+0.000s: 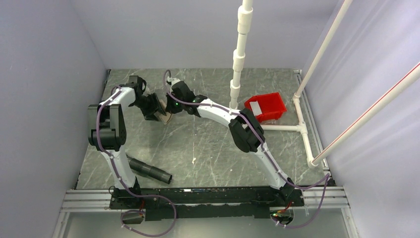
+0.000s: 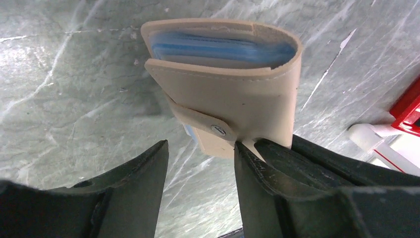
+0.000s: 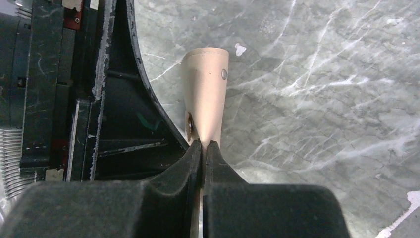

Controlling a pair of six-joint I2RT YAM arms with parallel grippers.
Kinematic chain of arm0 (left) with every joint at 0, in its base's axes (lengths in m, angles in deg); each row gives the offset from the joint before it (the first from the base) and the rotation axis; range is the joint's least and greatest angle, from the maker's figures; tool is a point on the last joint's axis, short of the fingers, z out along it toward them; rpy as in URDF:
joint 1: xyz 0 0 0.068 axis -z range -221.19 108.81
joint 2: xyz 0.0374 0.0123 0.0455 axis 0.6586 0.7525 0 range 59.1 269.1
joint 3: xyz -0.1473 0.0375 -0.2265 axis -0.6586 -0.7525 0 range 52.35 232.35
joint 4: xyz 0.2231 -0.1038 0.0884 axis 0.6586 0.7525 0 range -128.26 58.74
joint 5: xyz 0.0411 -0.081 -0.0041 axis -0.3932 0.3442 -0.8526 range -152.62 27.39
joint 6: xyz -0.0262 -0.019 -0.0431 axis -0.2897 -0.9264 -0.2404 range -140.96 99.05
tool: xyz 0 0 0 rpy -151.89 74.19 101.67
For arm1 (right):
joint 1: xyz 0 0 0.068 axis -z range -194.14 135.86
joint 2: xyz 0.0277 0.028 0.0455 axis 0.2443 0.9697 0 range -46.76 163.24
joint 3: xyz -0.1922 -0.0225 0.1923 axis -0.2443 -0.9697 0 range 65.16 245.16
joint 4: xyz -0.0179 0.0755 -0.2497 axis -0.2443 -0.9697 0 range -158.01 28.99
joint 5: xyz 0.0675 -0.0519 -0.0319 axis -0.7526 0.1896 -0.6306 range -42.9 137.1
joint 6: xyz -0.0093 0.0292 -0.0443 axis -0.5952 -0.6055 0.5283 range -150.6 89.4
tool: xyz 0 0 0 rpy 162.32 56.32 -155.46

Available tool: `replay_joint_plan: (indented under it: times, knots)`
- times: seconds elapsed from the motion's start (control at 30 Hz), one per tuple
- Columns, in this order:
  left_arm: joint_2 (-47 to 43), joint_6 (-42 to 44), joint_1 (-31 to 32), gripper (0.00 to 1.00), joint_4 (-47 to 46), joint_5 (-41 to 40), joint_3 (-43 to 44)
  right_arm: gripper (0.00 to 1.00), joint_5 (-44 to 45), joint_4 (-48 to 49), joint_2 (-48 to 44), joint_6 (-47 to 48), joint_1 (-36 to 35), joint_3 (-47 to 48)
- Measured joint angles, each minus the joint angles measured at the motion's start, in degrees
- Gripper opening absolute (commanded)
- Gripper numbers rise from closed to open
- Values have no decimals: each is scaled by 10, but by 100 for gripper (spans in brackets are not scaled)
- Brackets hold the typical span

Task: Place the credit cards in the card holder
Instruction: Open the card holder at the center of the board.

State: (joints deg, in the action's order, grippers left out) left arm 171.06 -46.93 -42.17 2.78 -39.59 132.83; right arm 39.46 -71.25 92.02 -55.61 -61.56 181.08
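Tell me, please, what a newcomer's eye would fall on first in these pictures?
Both arms meet left of centre on the table, where the right end effector is shut on an edge of the tan card holder and the left end effector stands open before it. Next comes the red tray at the right, a pale card lying inside.

The card holder (image 2: 233,94), tan and folded with bluish layers showing inside, is seen upper middle in the left wrist view. A snap tab (image 2: 200,120) is laid across its front, and one edge is pinched by the right hand (image 3: 203,146). One pale credit card (image 1: 256,107) is seen lying flat in the red tray (image 1: 278,104), right of centre in the top view.
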Motion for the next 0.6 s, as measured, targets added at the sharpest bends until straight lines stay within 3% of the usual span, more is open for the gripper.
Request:
replay_joint_plan:
  times: [0.3, 0.6]
  knots:
    - [-5, -7, -1, 57, 11, -49, 0, 0, 0, 0, 14, 13, -9, 14]
    - [-95, -20, -17, 56, -43, -72, -44, 0, -4, 3, 14, 12, -20, 14]
